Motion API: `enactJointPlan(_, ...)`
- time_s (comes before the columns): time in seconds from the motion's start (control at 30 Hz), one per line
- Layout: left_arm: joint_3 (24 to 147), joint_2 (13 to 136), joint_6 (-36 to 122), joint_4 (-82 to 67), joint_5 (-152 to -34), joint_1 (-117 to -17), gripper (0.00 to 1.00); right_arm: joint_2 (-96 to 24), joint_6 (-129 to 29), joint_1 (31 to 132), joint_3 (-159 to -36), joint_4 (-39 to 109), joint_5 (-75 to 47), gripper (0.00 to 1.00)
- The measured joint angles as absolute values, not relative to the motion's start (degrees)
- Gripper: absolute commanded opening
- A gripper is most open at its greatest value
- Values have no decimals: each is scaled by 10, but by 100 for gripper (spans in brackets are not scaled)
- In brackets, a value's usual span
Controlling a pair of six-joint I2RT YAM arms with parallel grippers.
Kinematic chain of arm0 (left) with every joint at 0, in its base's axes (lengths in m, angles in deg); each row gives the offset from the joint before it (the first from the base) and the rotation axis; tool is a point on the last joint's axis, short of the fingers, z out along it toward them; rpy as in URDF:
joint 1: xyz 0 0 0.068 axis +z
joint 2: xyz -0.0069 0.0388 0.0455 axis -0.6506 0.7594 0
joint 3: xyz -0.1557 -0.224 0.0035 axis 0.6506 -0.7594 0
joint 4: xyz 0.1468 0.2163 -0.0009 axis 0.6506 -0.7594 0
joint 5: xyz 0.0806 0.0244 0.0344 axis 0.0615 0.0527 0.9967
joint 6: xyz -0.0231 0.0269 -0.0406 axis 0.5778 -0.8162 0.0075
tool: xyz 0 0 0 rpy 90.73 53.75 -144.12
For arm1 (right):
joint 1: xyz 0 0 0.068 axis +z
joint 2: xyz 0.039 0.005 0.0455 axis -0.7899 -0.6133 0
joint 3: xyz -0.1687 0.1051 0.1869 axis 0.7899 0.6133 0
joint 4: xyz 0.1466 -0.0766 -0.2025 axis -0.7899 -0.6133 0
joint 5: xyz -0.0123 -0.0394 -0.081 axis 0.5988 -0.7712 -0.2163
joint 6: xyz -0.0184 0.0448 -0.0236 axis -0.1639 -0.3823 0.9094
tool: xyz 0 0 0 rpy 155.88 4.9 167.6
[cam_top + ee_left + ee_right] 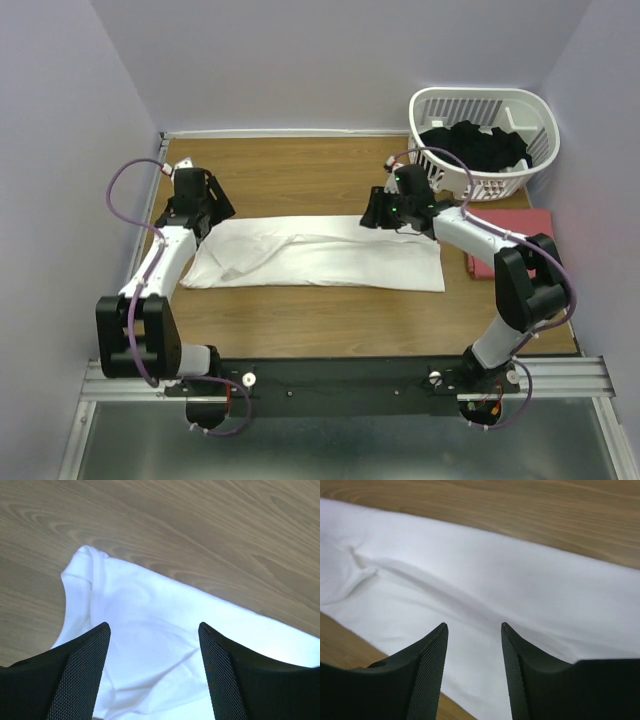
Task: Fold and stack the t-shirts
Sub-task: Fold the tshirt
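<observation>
The white t-shirt [320, 255] lies on the wooden table as a long folded strip from left to right. My left gripper [205, 215] hovers over its left end, jaws open and empty; the wrist view shows the shirt [150, 645] between my open fingers [85, 675]. My right gripper [378, 215] hovers over the strip's far edge right of the middle, open and empty, with white cloth [485, 595] below the fingers [427, 670]. The salmon-red t-shirt [510, 250] lies folded at the right edge, partly behind my right arm.
A white slatted basket [490, 110] with dark clothes [478, 145] stands at the far right corner. Purple walls close in on the left, back and right. Bare wood [300, 175] lies beyond the white shirt.
</observation>
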State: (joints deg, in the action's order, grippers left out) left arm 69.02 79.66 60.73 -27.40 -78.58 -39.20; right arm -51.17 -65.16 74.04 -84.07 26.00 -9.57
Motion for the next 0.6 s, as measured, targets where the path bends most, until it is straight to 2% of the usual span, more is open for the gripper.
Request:
enactJointPlan(0.13, 641, 729, 603, -271, -753, -425, 81, -520, -645, 825, -867, 272, -85, 57)
enactJointPlan(0.33, 585, 710, 589, -270, -717, -428, 81, -602, -624, 936, -970, 290, -78, 57)
enactJointPlan(0.6, 549, 701, 562, -231, -714, -469, 81, -743, -596, 948, -1104, 296, -36, 59)
